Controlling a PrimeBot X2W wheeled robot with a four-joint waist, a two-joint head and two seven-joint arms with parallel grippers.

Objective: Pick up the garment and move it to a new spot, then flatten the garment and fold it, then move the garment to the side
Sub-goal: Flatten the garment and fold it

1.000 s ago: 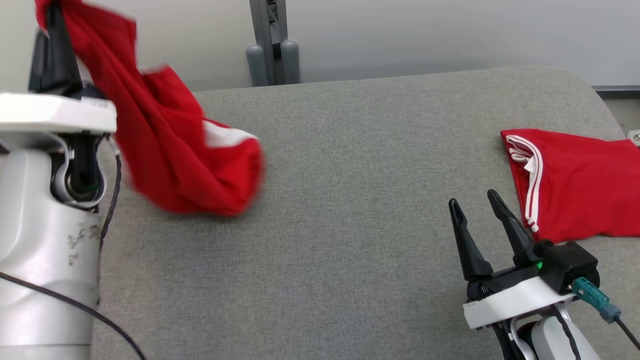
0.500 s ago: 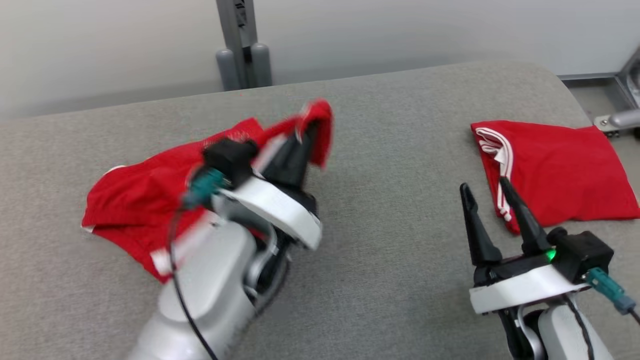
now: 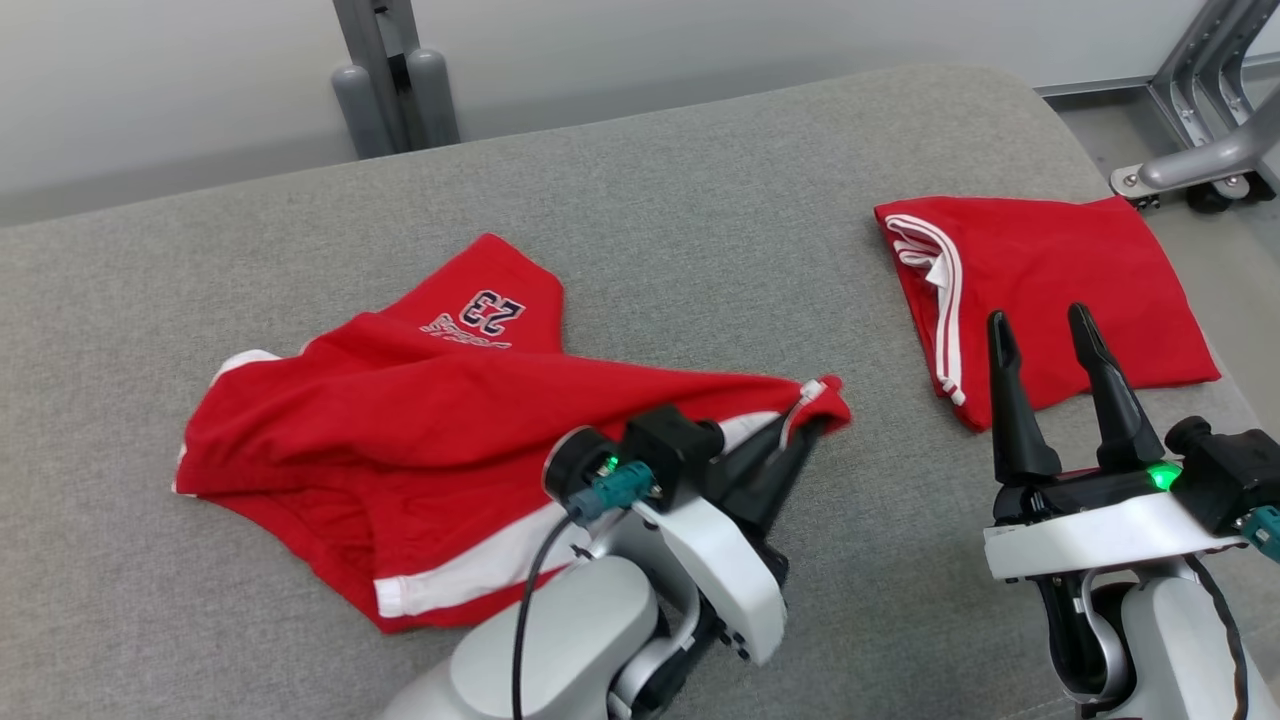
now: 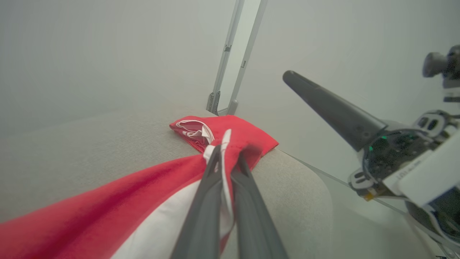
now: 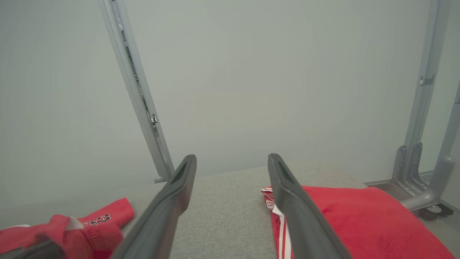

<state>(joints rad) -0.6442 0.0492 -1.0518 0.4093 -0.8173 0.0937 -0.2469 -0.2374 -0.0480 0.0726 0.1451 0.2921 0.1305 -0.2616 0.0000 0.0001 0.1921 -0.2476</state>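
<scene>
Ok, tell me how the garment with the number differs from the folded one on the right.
The numbered garment lies spread and rumpled; the folded garment is a compact rectangle. The left gripper pinches the numbered garment's corner; nothing grips the folded garment. Both are red with white trim.

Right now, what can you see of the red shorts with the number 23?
The red shorts look like soft knit cloth, with white side stripes and a dark 23 printed on one leg. They lie spread but creased on the grey padded surface, that leg pointing away from the robot. The left gripper has its fingers shut on their striped right corner.
</scene>
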